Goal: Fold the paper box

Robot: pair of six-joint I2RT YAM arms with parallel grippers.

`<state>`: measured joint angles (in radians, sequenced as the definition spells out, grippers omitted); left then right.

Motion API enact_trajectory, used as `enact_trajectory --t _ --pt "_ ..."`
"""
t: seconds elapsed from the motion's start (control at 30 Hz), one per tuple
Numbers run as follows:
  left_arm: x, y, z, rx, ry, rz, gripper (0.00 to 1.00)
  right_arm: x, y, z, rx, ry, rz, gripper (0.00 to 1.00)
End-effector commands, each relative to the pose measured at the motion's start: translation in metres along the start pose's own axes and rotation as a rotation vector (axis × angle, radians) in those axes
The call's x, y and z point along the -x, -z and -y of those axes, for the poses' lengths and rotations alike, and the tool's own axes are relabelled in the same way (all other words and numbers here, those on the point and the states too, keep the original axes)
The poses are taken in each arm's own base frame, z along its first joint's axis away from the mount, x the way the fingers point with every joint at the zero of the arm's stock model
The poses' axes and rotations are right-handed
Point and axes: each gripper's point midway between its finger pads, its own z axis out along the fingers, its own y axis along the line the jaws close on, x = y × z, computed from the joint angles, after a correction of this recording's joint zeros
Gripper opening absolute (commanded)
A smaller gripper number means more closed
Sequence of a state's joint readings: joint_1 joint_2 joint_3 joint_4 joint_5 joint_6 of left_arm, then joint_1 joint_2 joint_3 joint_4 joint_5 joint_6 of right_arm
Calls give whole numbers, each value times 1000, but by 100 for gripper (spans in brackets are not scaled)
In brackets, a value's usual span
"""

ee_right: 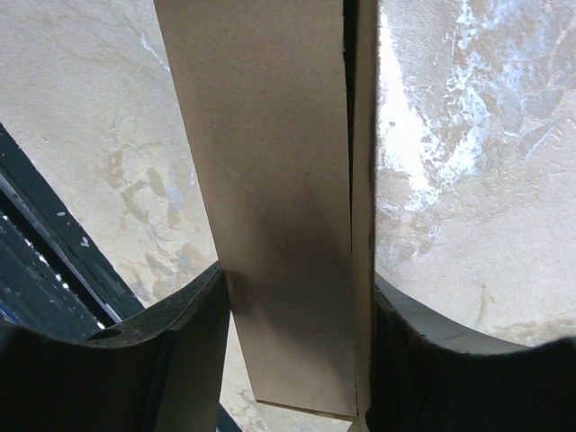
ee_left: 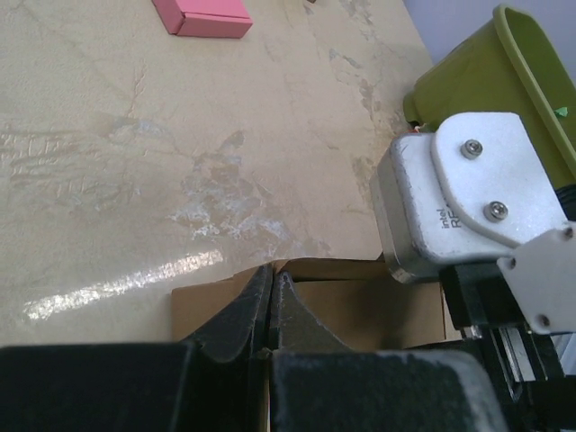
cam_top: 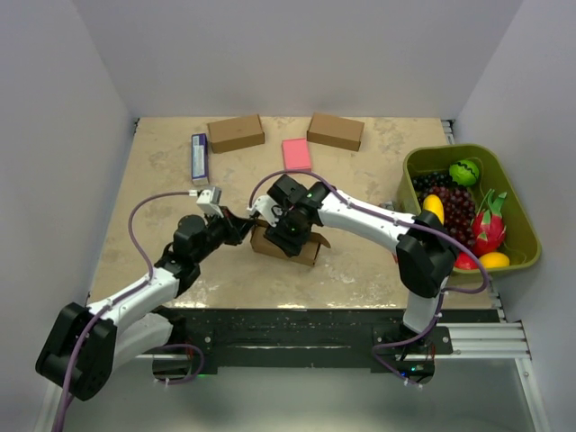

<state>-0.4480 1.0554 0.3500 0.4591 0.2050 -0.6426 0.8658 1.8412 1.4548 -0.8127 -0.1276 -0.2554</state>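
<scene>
The paper box [cam_top: 310,248] is a slim brown cardboard piece near the table's front middle, partly hidden under both grippers. My left gripper [cam_top: 245,227] comes in from the left. In the left wrist view its fingertips [ee_left: 273,270] are shut together on a thin upper edge of the paper box [ee_left: 360,310]. My right gripper [cam_top: 292,236] reaches down from above. In the right wrist view its two fingers [ee_right: 180,351] press on both sides of the narrow paper box [ee_right: 279,198], so the right gripper [ee_right: 297,360] is shut on it.
Two ready-made brown boxes [cam_top: 236,132] [cam_top: 336,131] and a pink pad [cam_top: 296,154] lie at the back, with a small blue carton [cam_top: 199,156] at the back left. A green bin [cam_top: 517,211] of toy fruit stands at the right. The right wrist housing [ee_left: 459,193] sits close beside my left fingers.
</scene>
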Motion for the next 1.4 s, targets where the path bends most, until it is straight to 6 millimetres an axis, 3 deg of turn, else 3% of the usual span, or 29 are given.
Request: enact_trajectory --t 0.0,0.4,0.6,0.63,0.73,0.83,0.87,1.0,1.23,1.37 --pt "-53 22 -2 -33 -14 -151 0 -45 -43 2 15 -24 -170 38" --pt "-87 31 -41 95 -57 -232 0 -29 -32 10 -30 -45 -127 40" --pt "-77 31 -43 129 -93 -222 0 -7 -13 18 -90 -104 -47 58" --pt "-75 30 -42 134 -97 -222 0 -3 -9 19 -101 -122 -31 67" --pt "-69 28 -41 151 -110 -236 0 5 3 21 -127 -148 12 83" --pt "-64 24 -39 168 -117 -259 0 13 17 22 -141 -177 57 88" --pt "-61 22 -37 167 -122 -261 0 14 23 24 -160 -189 72 94" --pt "-53 18 -31 163 -139 -264 0 16 47 31 -234 -241 130 98" --pt "-45 15 -31 192 -167 -277 0 -6 106 43 -389 -409 229 99" --pt "-44 14 -31 196 -172 -282 0 -28 120 44 -435 -479 235 99"
